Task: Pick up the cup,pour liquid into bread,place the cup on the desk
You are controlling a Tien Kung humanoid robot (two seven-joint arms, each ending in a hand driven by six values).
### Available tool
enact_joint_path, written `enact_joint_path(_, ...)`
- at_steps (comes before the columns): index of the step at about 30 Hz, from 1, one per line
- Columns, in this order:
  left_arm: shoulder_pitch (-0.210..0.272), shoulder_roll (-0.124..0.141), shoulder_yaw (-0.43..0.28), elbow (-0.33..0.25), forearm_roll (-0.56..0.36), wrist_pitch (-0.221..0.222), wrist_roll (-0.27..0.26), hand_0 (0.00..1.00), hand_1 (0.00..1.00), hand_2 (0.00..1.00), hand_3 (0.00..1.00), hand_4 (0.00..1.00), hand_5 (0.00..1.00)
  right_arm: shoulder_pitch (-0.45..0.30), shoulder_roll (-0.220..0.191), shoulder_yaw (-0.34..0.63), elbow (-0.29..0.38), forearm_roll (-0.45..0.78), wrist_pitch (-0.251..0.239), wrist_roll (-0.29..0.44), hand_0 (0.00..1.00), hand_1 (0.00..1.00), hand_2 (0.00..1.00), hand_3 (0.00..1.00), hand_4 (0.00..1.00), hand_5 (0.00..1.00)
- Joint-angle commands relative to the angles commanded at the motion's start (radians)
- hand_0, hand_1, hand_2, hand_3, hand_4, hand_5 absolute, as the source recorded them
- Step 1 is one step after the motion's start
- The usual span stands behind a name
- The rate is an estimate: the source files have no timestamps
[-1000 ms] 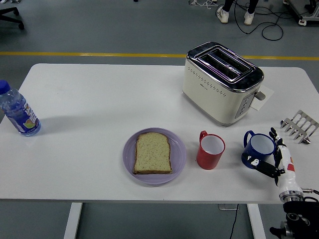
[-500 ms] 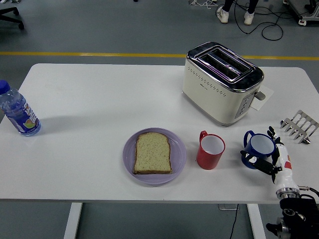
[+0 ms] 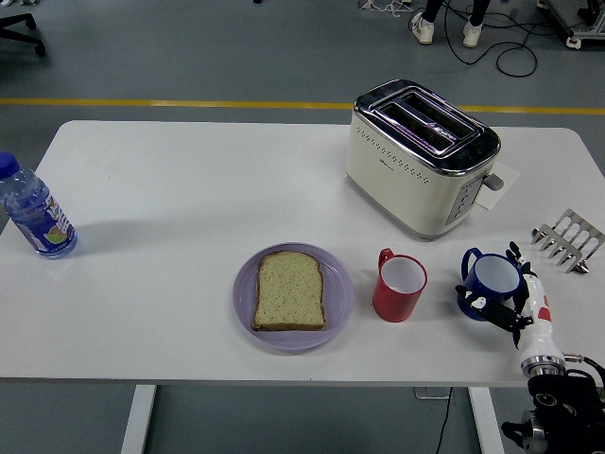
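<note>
Barely any motion since a second ago: right hand has slid a touch lower toward the near edge, fingers still around the blue cup and nearly fully open. Everything else is unchanged.

Fingers are placed around the blue cup's near and right side, dark tips at its base and wall. Contact looks likely, but I can't tell if the grip is firm (cup is not lifted, it sits on the tabletop). Its handle points left-back, away from the hand.

Outward from there: red cup stands just left of the blue one, apart from it. Purple plate with the bread is further left, beside the red cup. Toaster sits behind, metal rack at the right edge, water bottle far left. Left arm isn't in view.

Risks:
- Wrap is from the side and low, so the cup could tip or slip on lift.
- Path to the bread passes over or past the red cup, so a low carry clips it.
- Hand comes in from the tabletop's near-right corner, so a long reach to the plate means an early tilt spills short.
</note>
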Motion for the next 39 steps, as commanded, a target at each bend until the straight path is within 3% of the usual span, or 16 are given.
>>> enact_joint_path(13,0.005,-0.001,0.005,0.001,-0.001,0.000,0.000,0.632,0.638,0.650,0.503,0.240,0.865,0.007,0.001,-0.020,-0.026,0.045,0.009,0.014,0.934,0.838,0.920,0.961,0.968,0.081)
enact_joint_path(14,0.005,-0.001,0.006,0.001,-0.002,0.000,0.000,0.632,0.638,0.649,0.502,0.239,0.865,0.007,0.001,-0.021,-0.026,0.048,0.009,0.016,0.912,0.802,0.876,0.900,0.955,0.113)
enact_joint_path(31,0.012,-0.003,0.017,0.001,-0.006,0.000,0.000,0.632,0.638,0.648,0.502,0.240,0.865,0.013,0.003,-0.035,-0.047,0.078,-0.007,0.020,0.883,0.762,0.848,0.883,0.934,0.099)
enact_joint_path(32,0.012,-0.003,0.017,0.001,-0.007,0.000,0.000,0.632,0.638,0.649,0.502,0.240,0.865,0.014,0.003,-0.036,-0.048,0.079,-0.009,0.020,0.836,0.729,0.818,0.857,0.907,0.069)
enact_joint_path(37,0.009,-0.002,0.011,0.001,-0.004,0.000,0.000,0.632,0.638,0.649,0.502,0.240,0.865,0.017,0.004,-0.036,-0.049,0.091,-0.020,0.029,0.836,0.729,0.818,0.857,0.907,0.069)
enact_joint_path(38,0.009,-0.002,0.011,0.001,-0.004,0.000,0.000,0.632,0.638,0.649,0.503,0.240,0.865,0.017,0.004,-0.036,-0.050,0.093,-0.022,0.031,0.772,0.699,0.788,0.818,0.884,0.067)
enact_joint_path(39,0.008,-0.002,0.010,0.001,-0.004,0.000,0.000,0.632,0.638,0.649,0.503,0.240,0.865,0.018,0.004,-0.037,-0.050,0.096,-0.025,0.034,0.772,0.699,0.788,0.818,0.884,0.067)
